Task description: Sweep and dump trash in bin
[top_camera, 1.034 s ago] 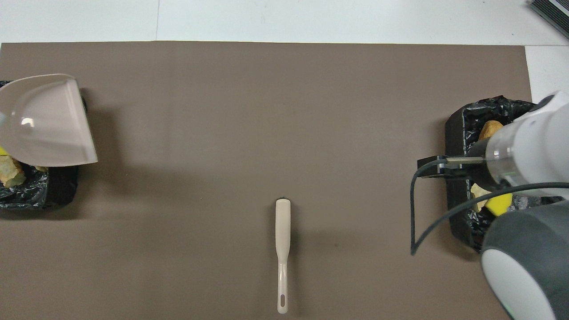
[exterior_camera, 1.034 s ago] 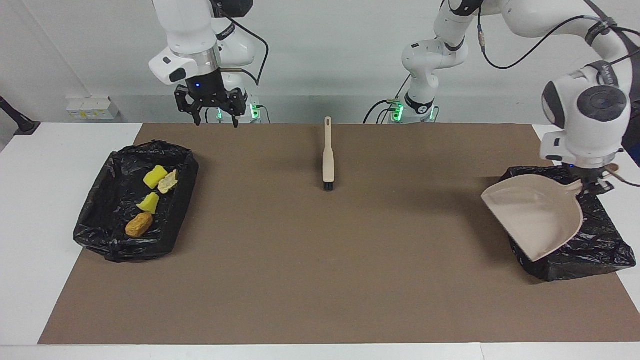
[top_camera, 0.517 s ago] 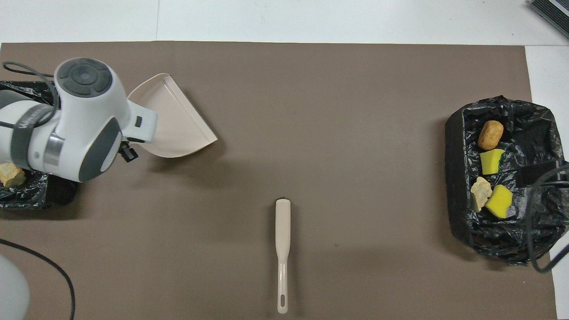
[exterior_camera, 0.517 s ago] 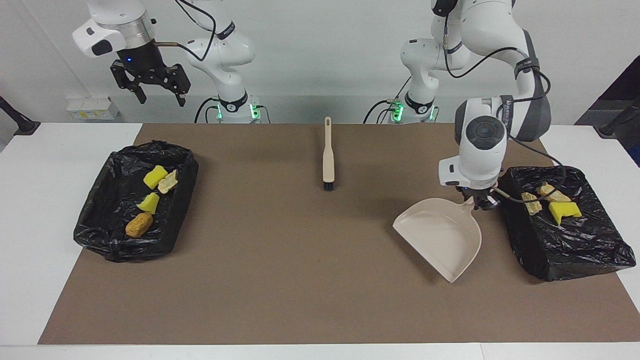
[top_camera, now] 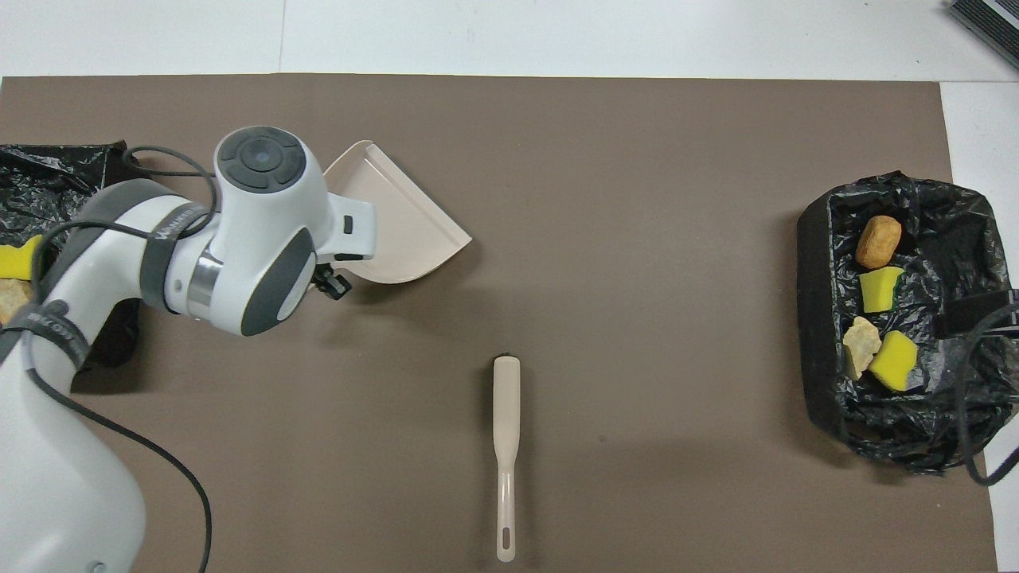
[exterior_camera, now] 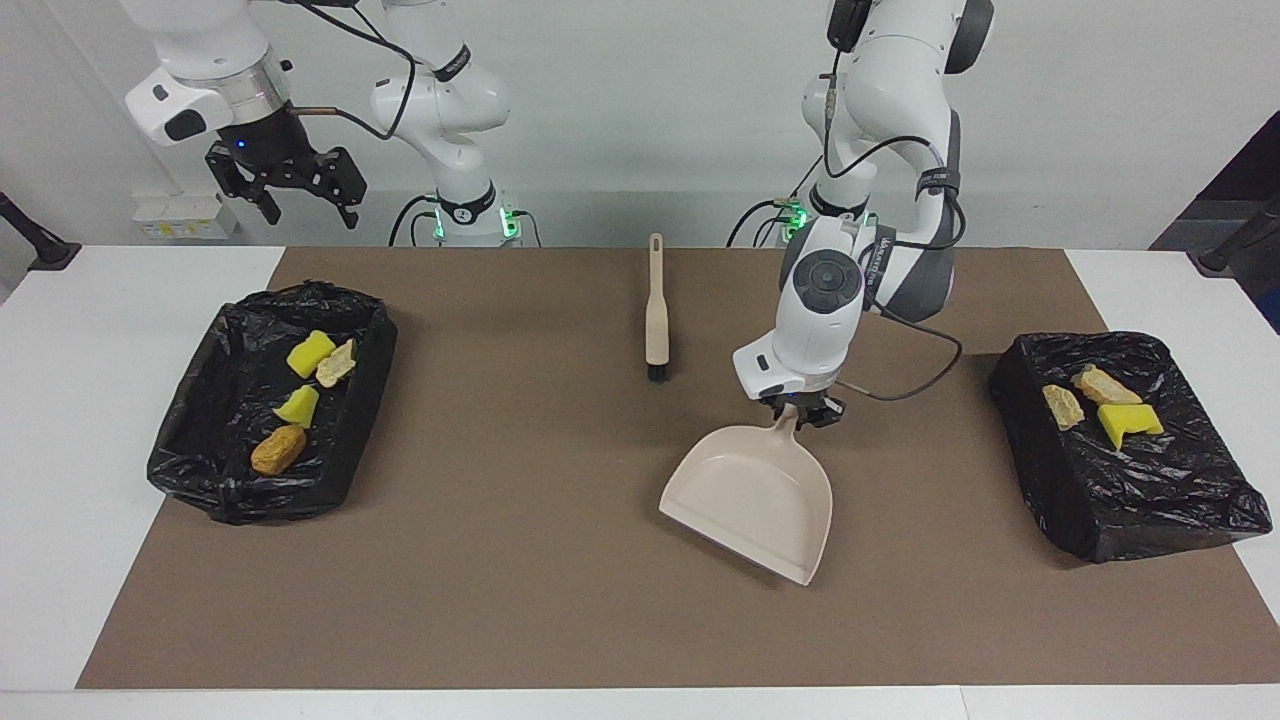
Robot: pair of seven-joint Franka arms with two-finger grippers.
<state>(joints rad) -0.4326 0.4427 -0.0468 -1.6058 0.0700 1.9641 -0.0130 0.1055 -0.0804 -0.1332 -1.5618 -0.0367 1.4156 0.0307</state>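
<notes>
Brown paper covers the table [exterior_camera: 560, 620], and the brush [exterior_camera: 656, 310] lying mid-table is my landmark. Seen from across the table, the left gripper [exterior_camera: 797, 410] is clamped on the handle of the dustpan [exterior_camera: 752, 500], which a second ago hung over the bin [exterior_camera: 1130, 480] at the left arm's end and now sits beside the brush, slightly farther from the robots, empty. Trash [exterior_camera: 1100, 405] lies in that bin, and more trash in the second bin [exterior_camera: 230, 480] at the right arm's end. The right gripper [exterior_camera: 290, 185], jaws wide open and holding nothing, has risen and waits above the table's edge near that second bin.

From overhead, the dustpan [top_camera: 398, 219] shows past the left arm's wrist, the brush [top_camera: 506, 446] untouched. Dumping looks finished; the pan seems ready to be set down.
</notes>
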